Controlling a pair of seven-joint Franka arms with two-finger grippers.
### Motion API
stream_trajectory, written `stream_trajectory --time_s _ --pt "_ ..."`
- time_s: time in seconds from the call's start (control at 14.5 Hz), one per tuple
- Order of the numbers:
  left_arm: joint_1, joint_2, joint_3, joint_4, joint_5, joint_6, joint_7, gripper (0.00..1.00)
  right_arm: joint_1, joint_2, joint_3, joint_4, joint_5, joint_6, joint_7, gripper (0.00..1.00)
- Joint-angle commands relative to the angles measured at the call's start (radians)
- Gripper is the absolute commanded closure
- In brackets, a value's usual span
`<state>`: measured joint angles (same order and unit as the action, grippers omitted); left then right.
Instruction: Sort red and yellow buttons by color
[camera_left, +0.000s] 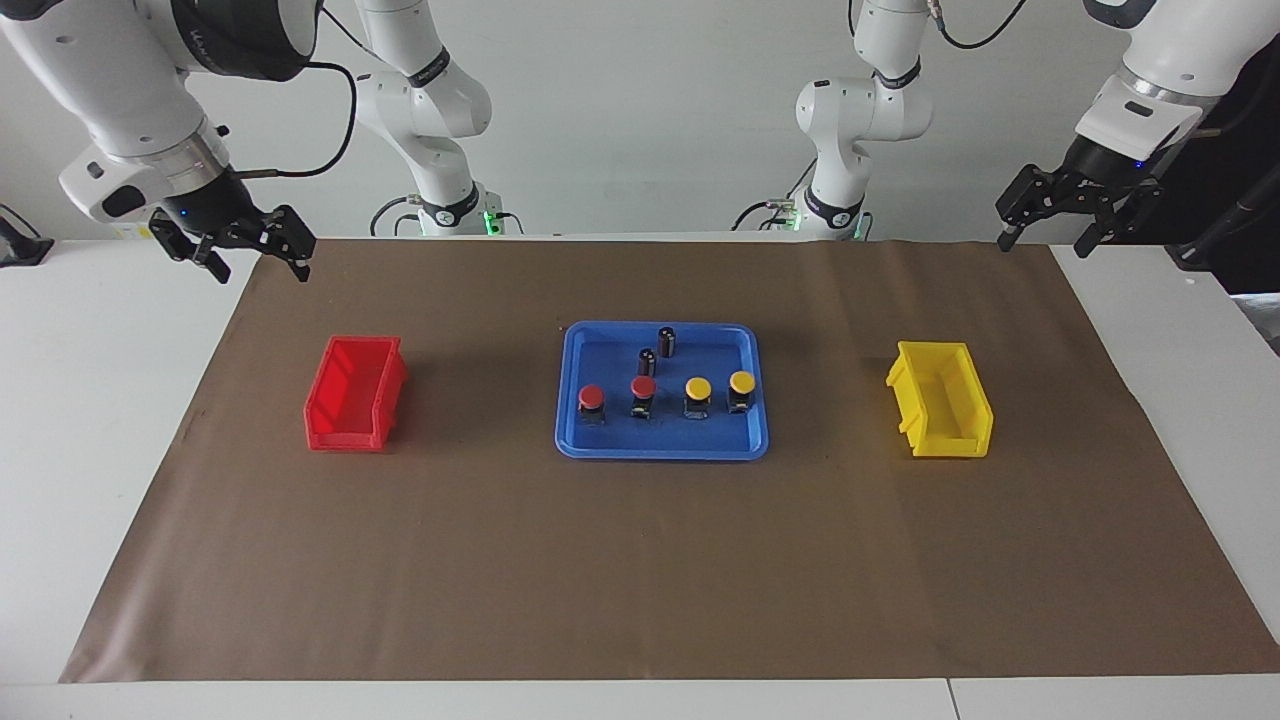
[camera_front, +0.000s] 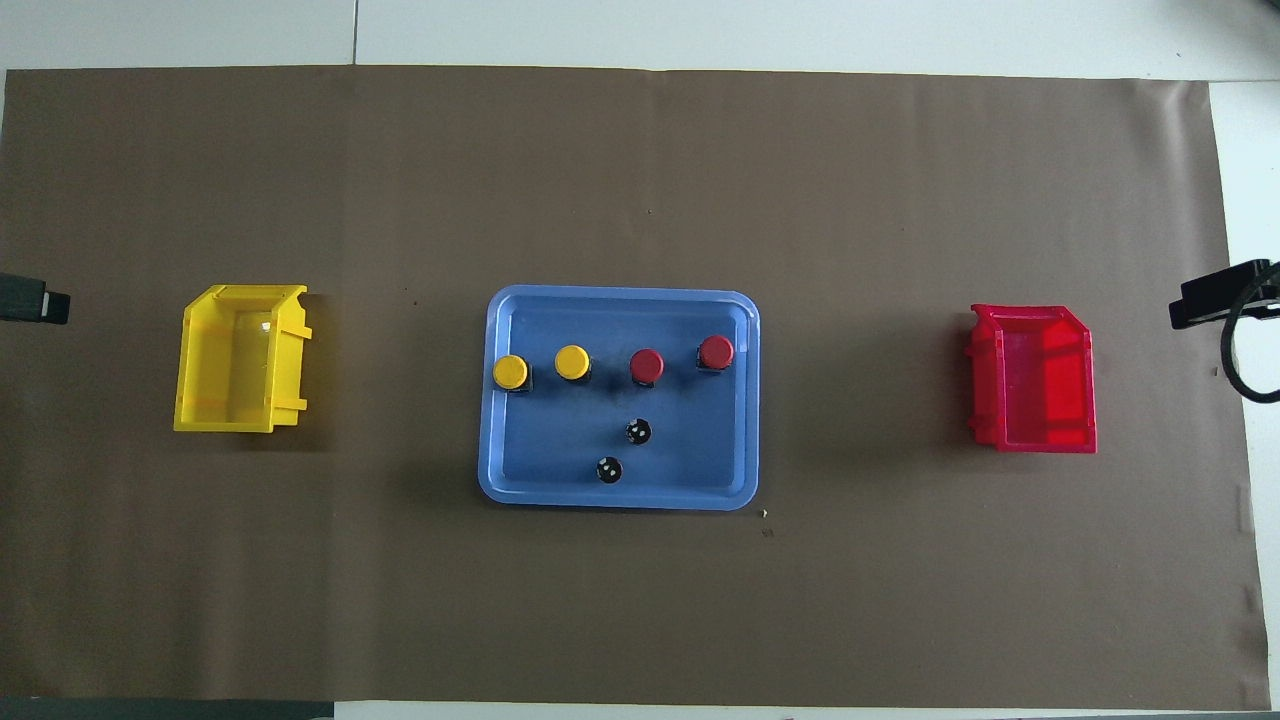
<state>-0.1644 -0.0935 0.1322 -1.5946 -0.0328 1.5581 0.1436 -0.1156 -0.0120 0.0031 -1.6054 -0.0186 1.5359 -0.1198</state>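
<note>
A blue tray (camera_left: 662, 440) is sitting in the middle of a brown mat (camera_left: 640, 560) that is covering the table. Four buttons are standing in a row inside the tray, all upright. The two red buttons (camera_left: 591, 398) (camera_left: 643, 387) are sitting at the right arm's end of the row, and the two yellow buttons (camera_left: 697, 388) (camera_left: 742, 382) are sitting at the left arm's end. Two small dark cylinders (camera_left: 667, 341) (camera_left: 647, 361) are also standing in the tray, nearer to the robots than the row of buttons.

A red bin (camera_left: 355, 393) is lying on the mat beside the tray, toward the right arm's end of the table. A yellow bin (camera_left: 940, 399) is lying beside the tray toward the left arm's end. Both bins are well apart from the tray.

The right gripper (camera_left: 255, 258) is hanging in the air over the mat's corner, well away from the tray, with its fingers spread apart. The left gripper (camera_left: 1045, 240) is hanging over the mat's corner at its own end, fingers also spread apart and holding nothing. Both arms are waiting.
</note>
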Motion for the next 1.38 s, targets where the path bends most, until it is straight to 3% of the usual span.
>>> stream_trajectory --time_s 0.0,0.48,0.69,1.1,1.31 --pt "0.005 -0.006 0.001 0.005 -0.015 -0.020 0.013 0.00 -0.003 -0.008 0.003 -0.005 -0.003 0.010 -0.004 0.00" --pt "0.005 -0.006 0.001 0.005 -0.015 -0.020 0.013 0.00 -0.003 -0.014 0.003 -0.015 -0.001 0.013 -0.009 0.00" --pt "0.005 -0.006 0.001 0.005 -0.015 -0.020 0.013 0.00 0.037 0.007 0.017 0.037 -0.006 0.021 -0.001 0.00" --pt "0.005 -0.006 0.001 0.005 -0.015 -0.020 0.013 0.00 0.302 0.190 0.017 0.232 -0.001 0.004 0.273 0.00" --pt "0.005 -0.006 0.001 0.005 -0.015 -0.018 0.013 0.00 0.448 0.274 0.018 0.240 -0.001 0.149 0.487 0.00"
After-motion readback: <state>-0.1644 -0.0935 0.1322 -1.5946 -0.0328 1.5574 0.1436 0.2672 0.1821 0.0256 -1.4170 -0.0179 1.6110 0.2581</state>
